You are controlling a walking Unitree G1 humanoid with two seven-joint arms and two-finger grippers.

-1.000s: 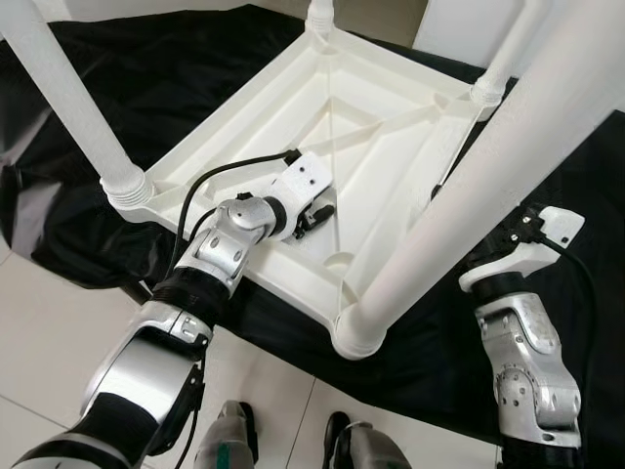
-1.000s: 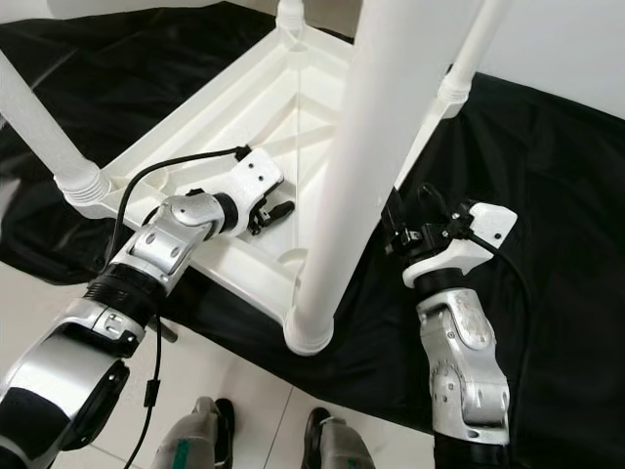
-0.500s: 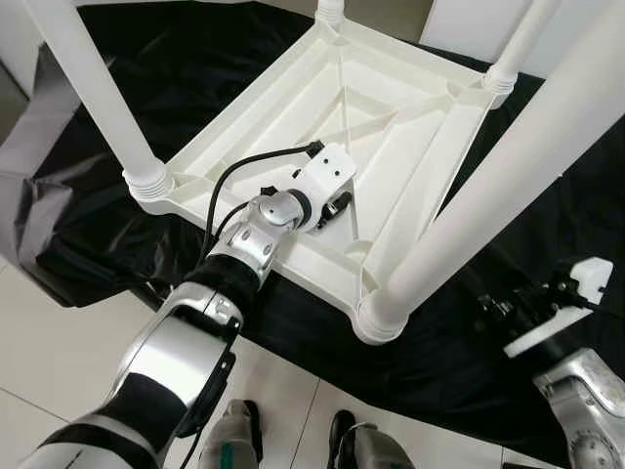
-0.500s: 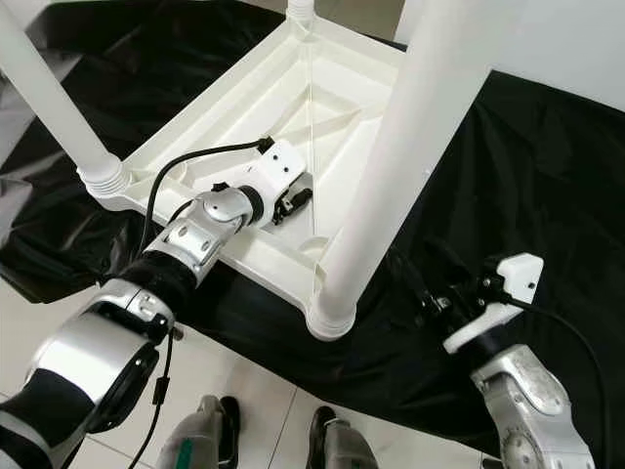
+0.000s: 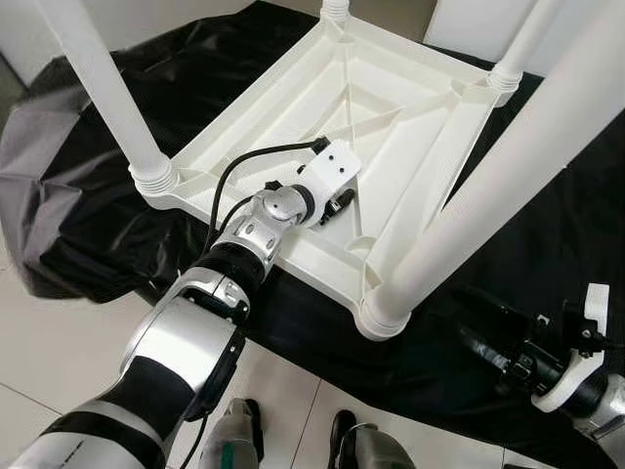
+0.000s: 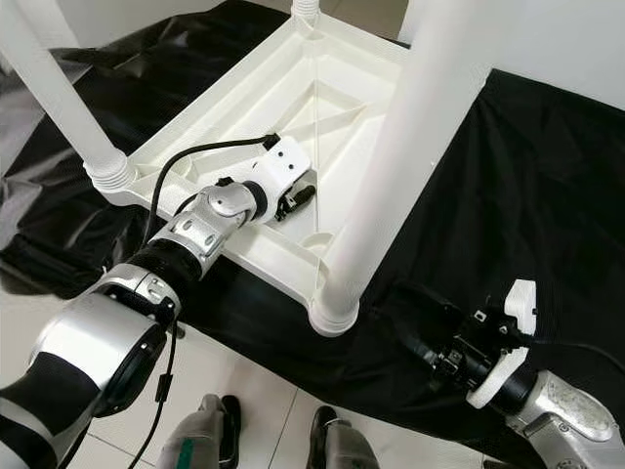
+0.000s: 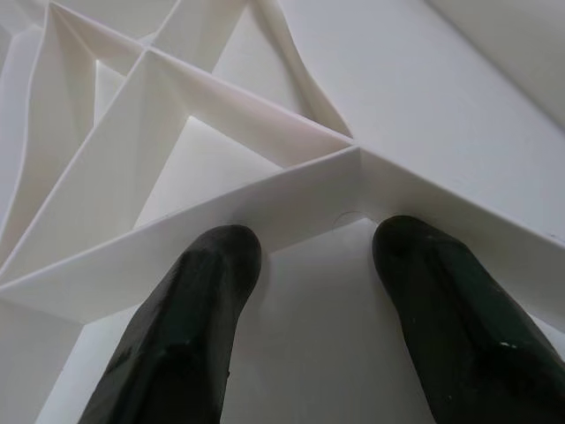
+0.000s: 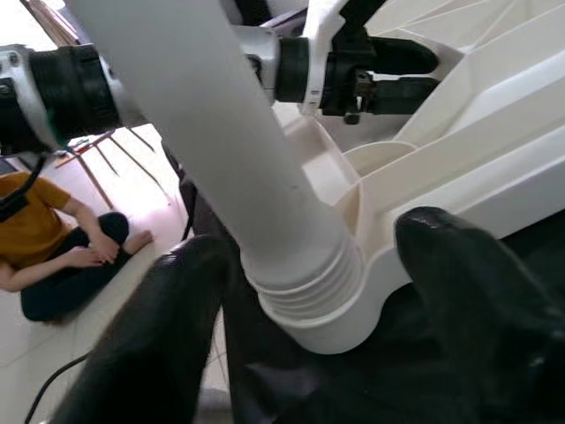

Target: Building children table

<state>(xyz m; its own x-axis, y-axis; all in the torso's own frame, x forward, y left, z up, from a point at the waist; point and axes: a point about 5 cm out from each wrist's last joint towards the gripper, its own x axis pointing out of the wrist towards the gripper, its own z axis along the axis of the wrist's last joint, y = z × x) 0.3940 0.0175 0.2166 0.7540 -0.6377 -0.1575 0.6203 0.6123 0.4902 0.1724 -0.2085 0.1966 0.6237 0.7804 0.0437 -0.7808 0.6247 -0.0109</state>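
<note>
The white plastic children's table [image 5: 410, 88] lies upside down on a black cloth, its legs pointing up. My left gripper [image 5: 342, 203] rests inside the table's underside. It is open, and its fingertips [image 7: 212, 265] touch a raised rib [image 7: 221, 208]. Low on the right, my right gripper [image 6: 405, 318] hovers over the cloth, open and empty. It points at the ribbed collar [image 8: 305, 287] of the nearest leg [image 5: 488, 195]. In the right wrist view that leg stands framed between the two fingers [image 8: 177, 318], a short way off.
The black cloth [image 5: 98, 195] covers the floor under the table, with white tiles [image 5: 59, 362] in front of it. Three more legs stand at the left [image 5: 98, 78], back [image 5: 335, 8] and back right [image 5: 522, 44]. A person [image 8: 35, 238] sits on the floor beyond the table.
My right arm has dropped from beside the near leg's middle to low on the right, and now points at the leg's base. The left gripper stays on the underside. The camera shifted slightly.
</note>
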